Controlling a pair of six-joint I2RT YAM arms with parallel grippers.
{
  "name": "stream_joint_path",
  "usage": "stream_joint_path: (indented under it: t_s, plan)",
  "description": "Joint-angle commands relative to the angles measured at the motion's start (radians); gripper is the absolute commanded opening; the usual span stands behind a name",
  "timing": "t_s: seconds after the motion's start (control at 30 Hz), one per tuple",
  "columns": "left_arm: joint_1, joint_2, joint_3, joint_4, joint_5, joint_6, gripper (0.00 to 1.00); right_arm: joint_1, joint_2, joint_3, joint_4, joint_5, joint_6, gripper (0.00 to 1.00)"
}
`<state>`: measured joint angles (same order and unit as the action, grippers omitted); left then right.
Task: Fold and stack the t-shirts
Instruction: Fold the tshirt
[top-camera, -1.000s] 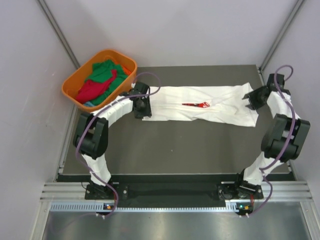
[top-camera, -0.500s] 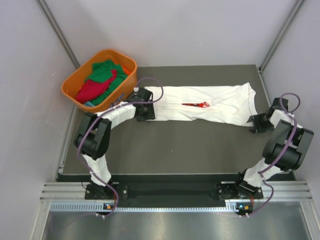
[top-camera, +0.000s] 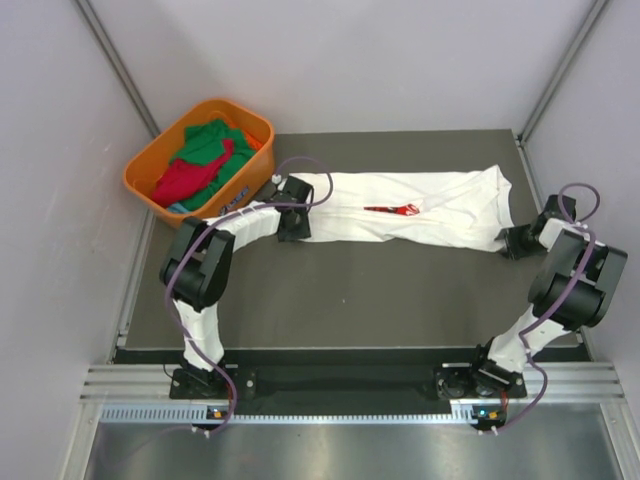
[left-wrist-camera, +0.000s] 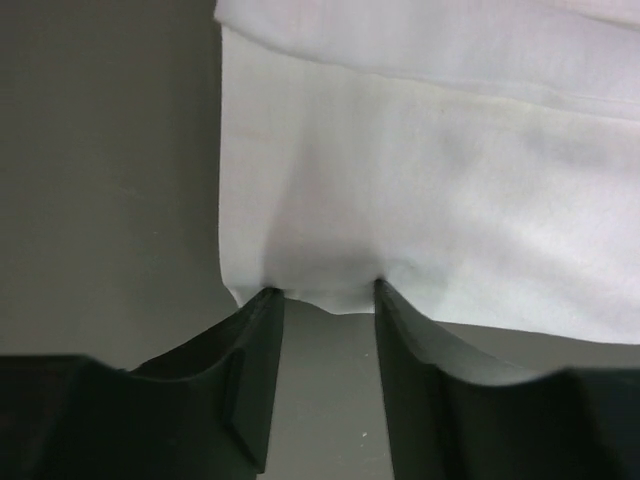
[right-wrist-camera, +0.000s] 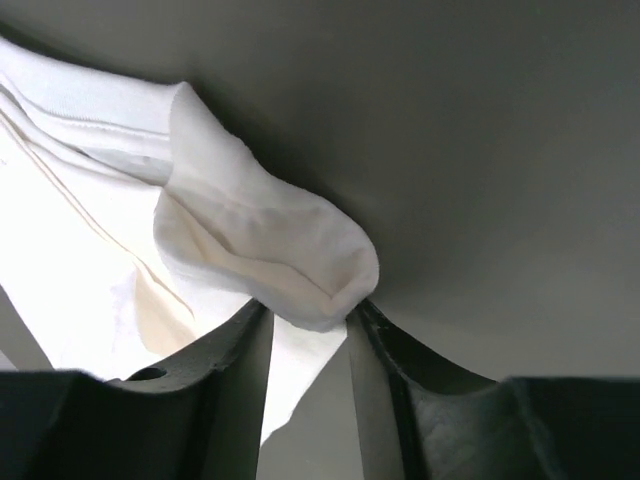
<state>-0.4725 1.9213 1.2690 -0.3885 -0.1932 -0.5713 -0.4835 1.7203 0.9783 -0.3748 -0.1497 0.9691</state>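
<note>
A white t-shirt (top-camera: 400, 208) lies folded into a long band across the table, with a sliver of its red print (top-camera: 395, 210) showing. My left gripper (top-camera: 293, 226) is at the shirt's near-left corner. In the left wrist view the hem of the white t-shirt (left-wrist-camera: 420, 180) puckers between the gripper's (left-wrist-camera: 325, 295) narrowly spaced tips. My right gripper (top-camera: 510, 243) is at the near-right corner. In the right wrist view a bunched fold of the shirt (right-wrist-camera: 250, 230) is pinched between the gripper's (right-wrist-camera: 305, 310) tips. Green (top-camera: 205, 140) and red (top-camera: 180, 180) shirts lie in the basket.
The orange plastic basket (top-camera: 150, 165) stands on the table's far-left corner, beside the left arm's elbow. Grey walls close in on both sides. The dark table (top-camera: 380, 300) ends just right of the right gripper.
My right gripper has swung from the shirt's far-right edge to its near-right corner and settled there. My left gripper has lowered slightly at the near-left corner.
</note>
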Motion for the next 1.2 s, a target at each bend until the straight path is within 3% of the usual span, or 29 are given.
stream_joint_path:
  t_s: [0.0, 0.03, 0.07, 0.13, 0.4, 0.8, 0.83, 0.87, 0.93, 1.0, 1.1, 1.17]
  plan:
    - [-0.005, 0.042, 0.041, -0.007, -0.057, 0.016, 0.42, -0.020, 0.044, 0.005, 0.031, 0.059, -0.032, 0.30]
    - [-0.006, 0.045, 0.047, -0.018, -0.060, 0.017, 0.33, -0.023, 0.041, 0.003, 0.030, 0.065, -0.038, 0.22]
    - [-0.008, 0.048, 0.061, -0.027, -0.066, 0.022, 0.14, -0.027, 0.038, 0.005, 0.025, 0.068, -0.053, 0.03]
    - [-0.014, 0.045, 0.072, -0.064, -0.087, 0.027, 0.01, -0.047, 0.029, 0.014, -0.010, 0.084, -0.070, 0.00]
    - [-0.029, -0.064, 0.011, -0.139, -0.106, 0.013, 0.00, -0.118, -0.051, 0.040, -0.147, 0.144, -0.228, 0.00]
    - [-0.095, -0.211, -0.197, -0.197, -0.117, -0.071, 0.00, -0.151, -0.136, -0.079, -0.179, 0.125, -0.300, 0.00]
    - [-0.095, -0.223, -0.210, -0.199, -0.112, -0.076, 0.00, -0.155, -0.160, -0.084, -0.185, 0.134, -0.305, 0.03]
    - [-0.095, -0.241, -0.221, -0.204, -0.109, -0.078, 0.00, -0.156, -0.171, -0.084, -0.193, 0.139, -0.313, 0.12]
    - [-0.097, -0.261, -0.205, -0.243, -0.103, -0.084, 0.14, -0.158, -0.203, -0.072, -0.216, 0.144, -0.326, 0.23]
    - [-0.101, -0.280, -0.185, -0.268, -0.106, -0.084, 0.38, -0.159, -0.223, -0.056, -0.242, 0.168, -0.336, 0.33]
    - [-0.101, -0.330, -0.125, -0.289, -0.080, -0.065, 0.48, -0.156, -0.266, -0.027, -0.256, 0.151, -0.348, 0.40]
    - [-0.100, -0.347, -0.062, -0.268, -0.022, -0.010, 0.49, -0.135, -0.297, -0.012, -0.260, 0.101, -0.348, 0.40]
